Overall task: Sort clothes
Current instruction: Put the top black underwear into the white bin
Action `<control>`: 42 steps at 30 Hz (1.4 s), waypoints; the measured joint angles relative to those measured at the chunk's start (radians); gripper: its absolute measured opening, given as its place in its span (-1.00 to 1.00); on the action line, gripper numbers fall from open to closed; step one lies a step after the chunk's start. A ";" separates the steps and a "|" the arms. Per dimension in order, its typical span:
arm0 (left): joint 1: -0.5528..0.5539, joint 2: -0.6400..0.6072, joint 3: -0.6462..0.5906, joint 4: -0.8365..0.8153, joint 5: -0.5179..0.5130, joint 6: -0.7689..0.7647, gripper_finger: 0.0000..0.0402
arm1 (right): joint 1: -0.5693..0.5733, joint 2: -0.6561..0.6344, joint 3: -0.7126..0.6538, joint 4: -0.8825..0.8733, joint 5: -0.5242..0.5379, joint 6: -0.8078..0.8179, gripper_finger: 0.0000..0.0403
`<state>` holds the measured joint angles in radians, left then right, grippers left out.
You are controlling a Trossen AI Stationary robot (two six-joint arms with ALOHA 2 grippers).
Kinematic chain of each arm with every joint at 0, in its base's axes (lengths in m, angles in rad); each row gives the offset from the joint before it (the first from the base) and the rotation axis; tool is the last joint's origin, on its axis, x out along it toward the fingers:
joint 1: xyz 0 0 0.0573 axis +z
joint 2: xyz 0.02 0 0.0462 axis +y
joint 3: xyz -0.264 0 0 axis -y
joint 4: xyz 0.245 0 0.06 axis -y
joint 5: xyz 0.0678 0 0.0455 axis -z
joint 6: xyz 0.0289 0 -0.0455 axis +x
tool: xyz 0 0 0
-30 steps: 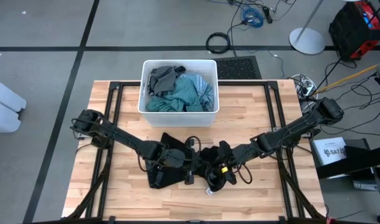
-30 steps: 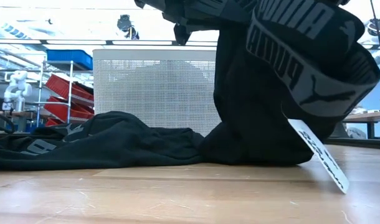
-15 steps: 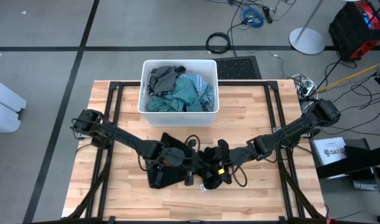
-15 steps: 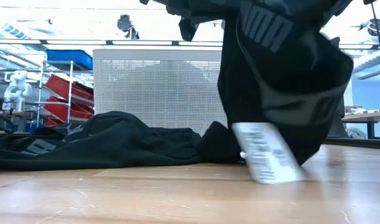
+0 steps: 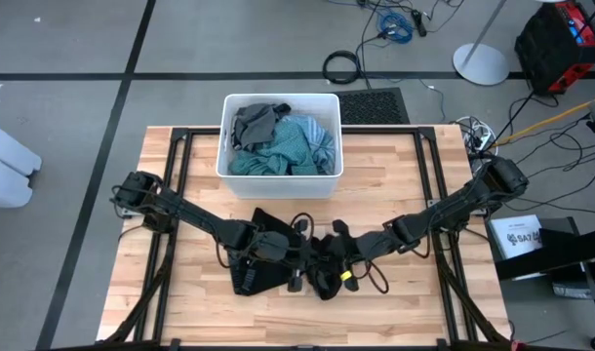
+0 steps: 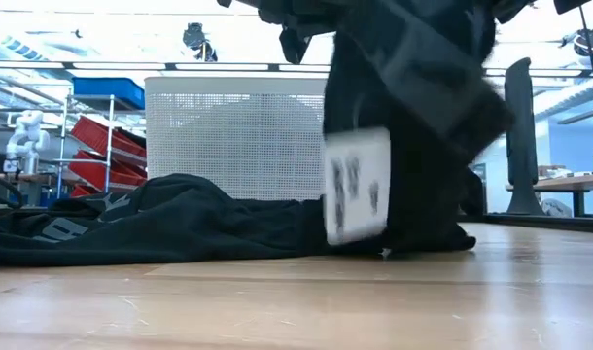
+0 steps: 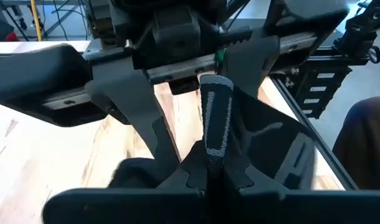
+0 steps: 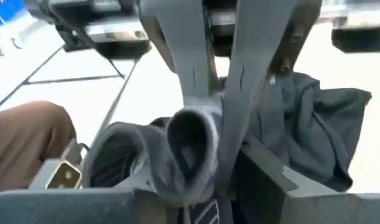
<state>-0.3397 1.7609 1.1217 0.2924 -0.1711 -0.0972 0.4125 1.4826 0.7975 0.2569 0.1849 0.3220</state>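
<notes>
Holding teal garments (image 5: 288,148) and grey piece (image 5: 256,121) — white bin (image 5: 279,182); both tools pinching black garment (image 5: 278,261).

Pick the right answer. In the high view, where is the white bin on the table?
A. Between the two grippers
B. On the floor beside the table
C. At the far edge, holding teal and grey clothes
C: the white bin stands at the table's far edge, with teal clothes and a grey garment inside.

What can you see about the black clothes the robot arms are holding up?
The black garment is soft, dark fabric with a grey waistband and a white tag dangling from it. The left gripper and right gripper both pinch its grey band. It hangs bunched, its bottom touching the wooden table, beside more black fabric lying flat.
</notes>
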 joint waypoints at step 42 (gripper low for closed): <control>-0.016 -0.096 0.002 -0.024 -0.204 0.129 -0.21 | -0.001 0.006 0.003 0.002 0.010 -0.074 -0.98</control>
<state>-0.3553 1.6647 1.1233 0.2683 -0.3756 0.0322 0.4110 1.4891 0.8009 0.2585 0.1947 0.2476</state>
